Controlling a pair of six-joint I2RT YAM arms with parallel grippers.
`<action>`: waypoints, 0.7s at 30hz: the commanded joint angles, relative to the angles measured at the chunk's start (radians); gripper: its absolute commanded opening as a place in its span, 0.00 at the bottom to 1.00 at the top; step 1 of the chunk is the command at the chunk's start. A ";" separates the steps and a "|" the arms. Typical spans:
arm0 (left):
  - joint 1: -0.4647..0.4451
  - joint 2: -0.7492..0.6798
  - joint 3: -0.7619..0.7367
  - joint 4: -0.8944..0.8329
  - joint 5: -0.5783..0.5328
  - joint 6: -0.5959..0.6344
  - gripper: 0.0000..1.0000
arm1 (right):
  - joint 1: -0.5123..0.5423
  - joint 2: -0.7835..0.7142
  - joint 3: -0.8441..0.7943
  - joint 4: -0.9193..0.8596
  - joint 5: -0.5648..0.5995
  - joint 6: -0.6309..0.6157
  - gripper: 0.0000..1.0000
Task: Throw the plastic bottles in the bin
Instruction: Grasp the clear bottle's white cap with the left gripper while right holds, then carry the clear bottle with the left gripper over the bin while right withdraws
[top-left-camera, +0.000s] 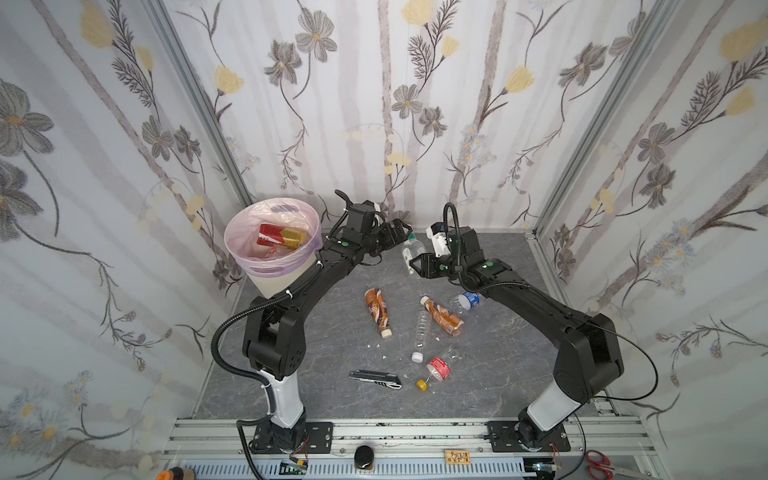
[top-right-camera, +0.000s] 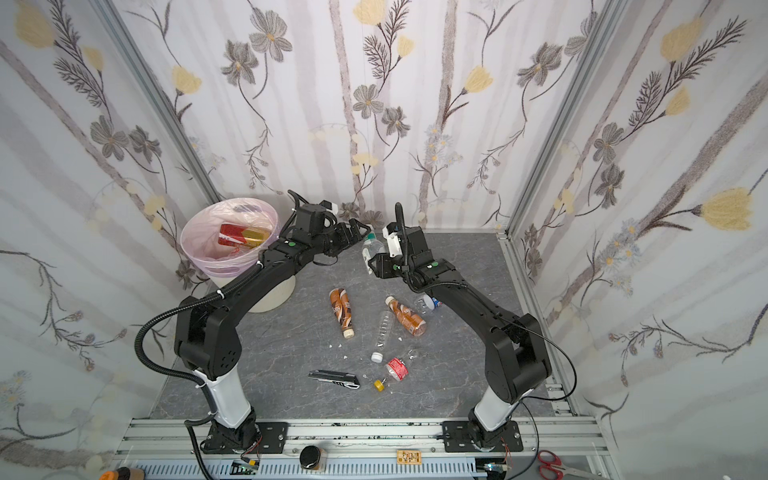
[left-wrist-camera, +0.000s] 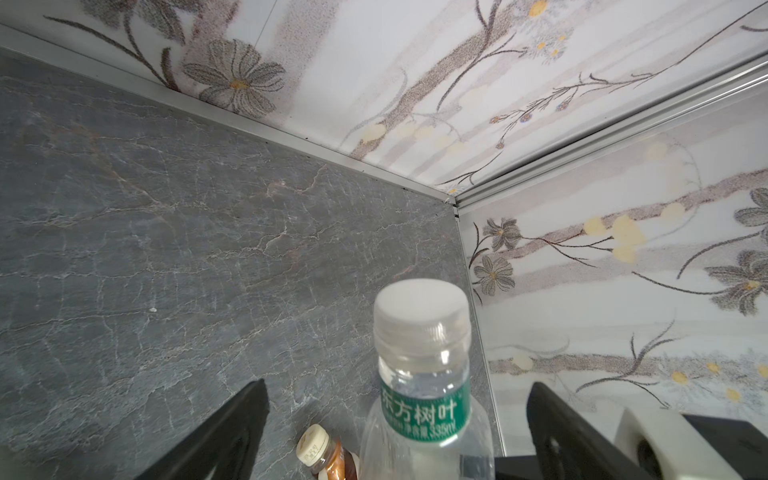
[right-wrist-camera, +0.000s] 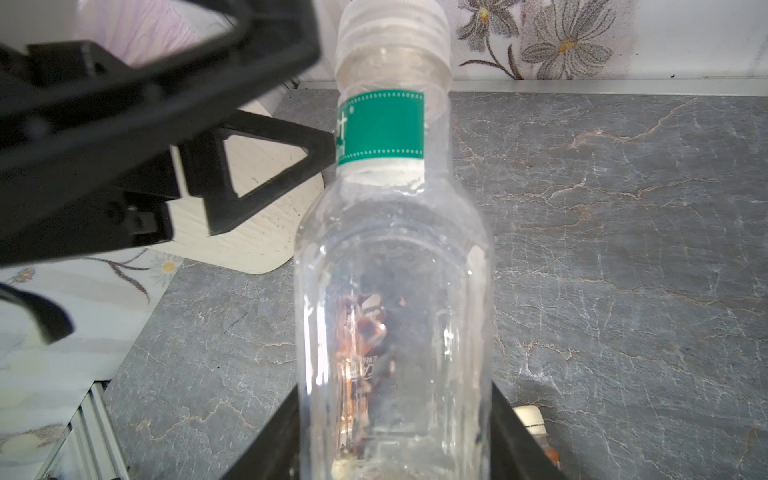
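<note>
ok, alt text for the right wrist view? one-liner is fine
A clear plastic bottle with a green neck label and white cap fills the frame, clamped near its base by the right gripper. The left gripper stands open at the neck, with the cream bin and grey marbled table behind.

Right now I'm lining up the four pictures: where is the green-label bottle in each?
Top view: green-label bottle about dead centre.
Top view: bottle just left of centre.
Left wrist: bottle at the bottom edge, centre.
Right wrist: bottle fills the middle.
Shared landmark: the grey table in all four.
</note>
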 joint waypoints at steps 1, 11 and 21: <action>-0.009 0.024 0.031 0.023 -0.006 0.018 1.00 | 0.001 -0.020 -0.015 0.072 -0.031 -0.004 0.50; -0.048 0.066 0.078 0.023 -0.034 0.042 0.72 | 0.001 -0.036 -0.031 0.104 -0.056 -0.008 0.50; -0.048 0.049 0.068 0.023 -0.067 0.057 0.58 | 0.001 -0.024 -0.030 0.106 -0.056 -0.008 0.51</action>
